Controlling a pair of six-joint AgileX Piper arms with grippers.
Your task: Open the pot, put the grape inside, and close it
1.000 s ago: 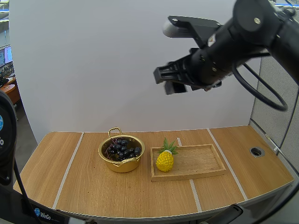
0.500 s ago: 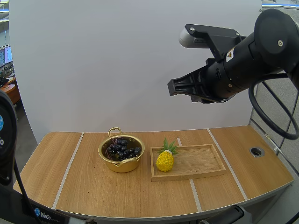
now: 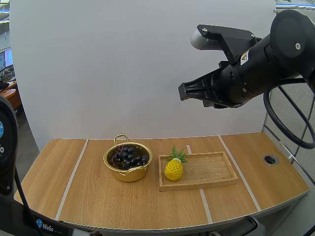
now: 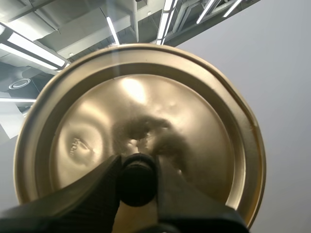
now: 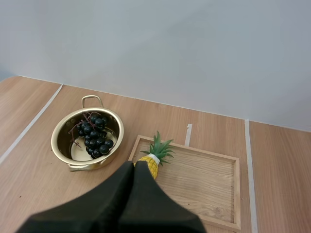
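The golden pot [image 3: 127, 171] stands uncovered on the table, left of centre, with the dark bunch of grapes [image 3: 129, 157] lying inside it. Its golden lid [image 4: 146, 116] is seen from the knob side in the left wrist view. My left gripper [image 4: 138, 169] is shut on the lid's black knob [image 4: 138, 180], holding the lid up off the table. My right gripper [image 3: 181, 92] hangs high above the table with its fingers together and nothing in them. From the right wrist view, my right gripper [image 5: 134, 166] sits well above the pot [image 5: 62, 132] and grapes [image 5: 95, 136].
A wooden tray [image 3: 215, 172] lies to the right of the pot, and a yellow toy pineapple [image 3: 173, 167] rests on its left end. A small round hole [image 3: 270, 160] sits in the table at the far right. Pale lines cross the tabletop.
My right arm has drifted to the right, high above the table, and its fingers have gone from apart to shut. The pot, grapes, tray and pineapple have not moved.
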